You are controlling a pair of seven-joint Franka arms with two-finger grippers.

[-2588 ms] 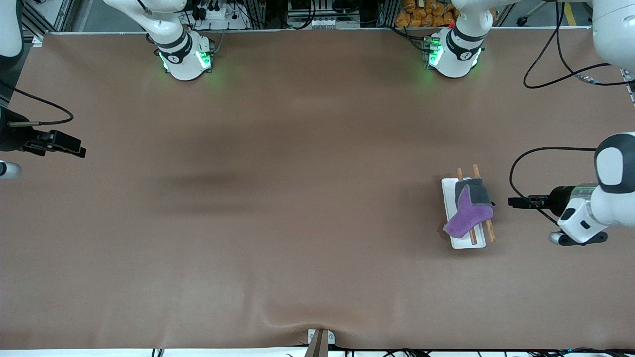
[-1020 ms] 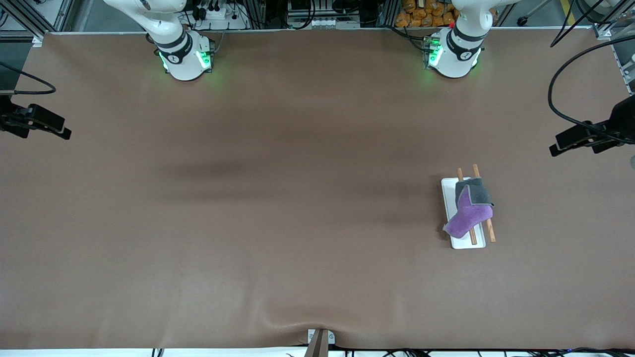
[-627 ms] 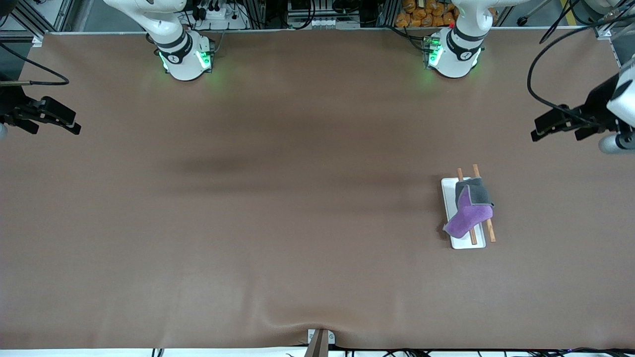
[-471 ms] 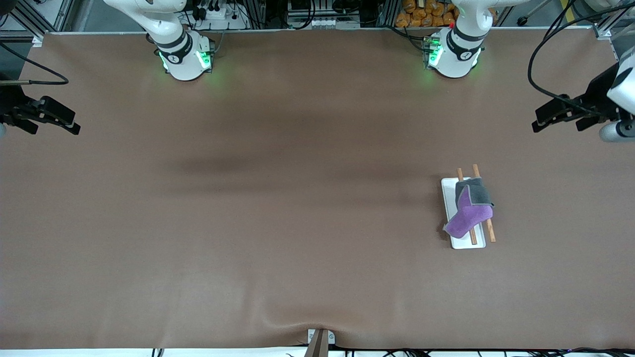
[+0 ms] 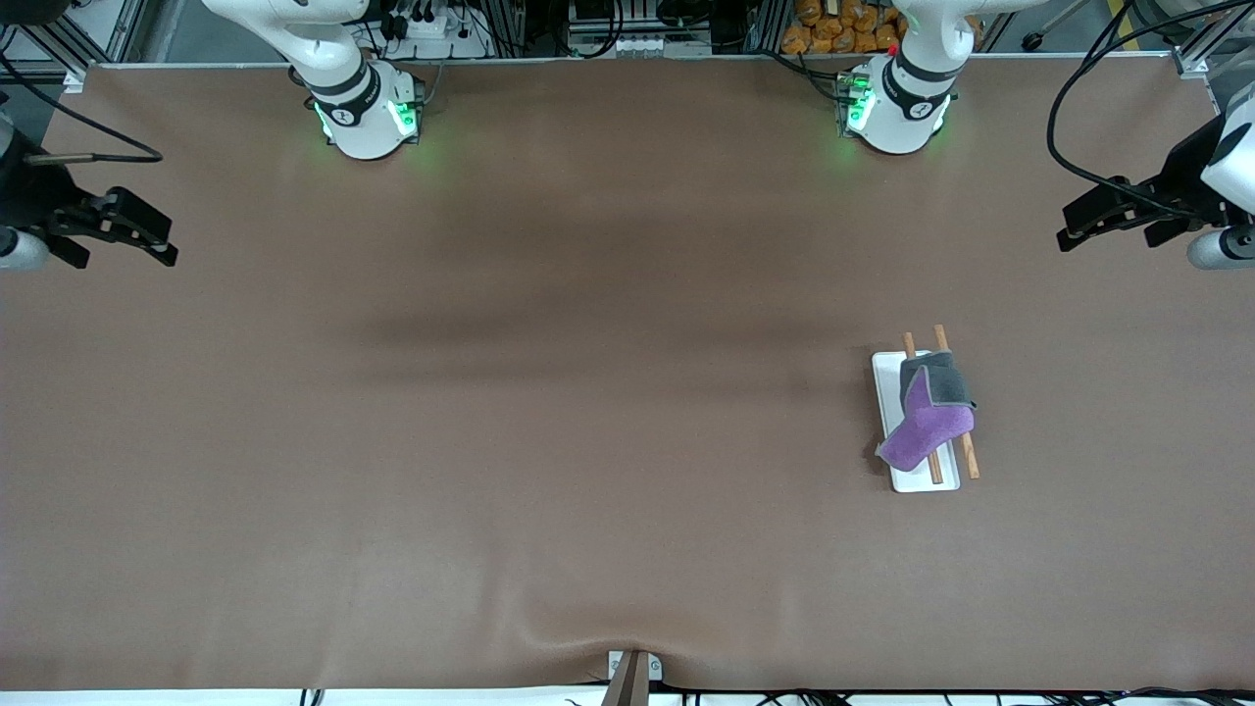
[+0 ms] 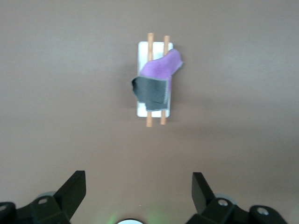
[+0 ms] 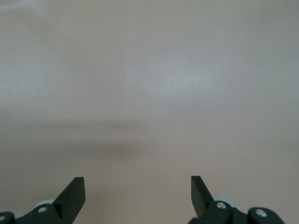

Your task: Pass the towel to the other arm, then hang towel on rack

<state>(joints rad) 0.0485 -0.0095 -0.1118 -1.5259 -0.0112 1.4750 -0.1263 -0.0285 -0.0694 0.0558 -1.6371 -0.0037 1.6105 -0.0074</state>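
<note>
Purple-and-grey soft cloth towel (image 5: pixel 927 414) lying draped over white-based rack with two brown wooden rods (image 5: pixel 894 390), lower right of frame. Left gripper (image 5: pixel 1103 218) and right gripper (image 5: pixel 125 229) both hanging released at frame edges over brown worktop (image 5: pixel 588 441).

The rack (image 5: pixel 913 478) has a white rectangular base with 2 parallel brown rods. It rests flat on the counter toward the left arm's end. The towel (image 5: pixel 927 417) is draped across both rods, crumpled. Its purple face shows on the part nearer the front camera; the dark grey face shows on the part farther from it.
</note>
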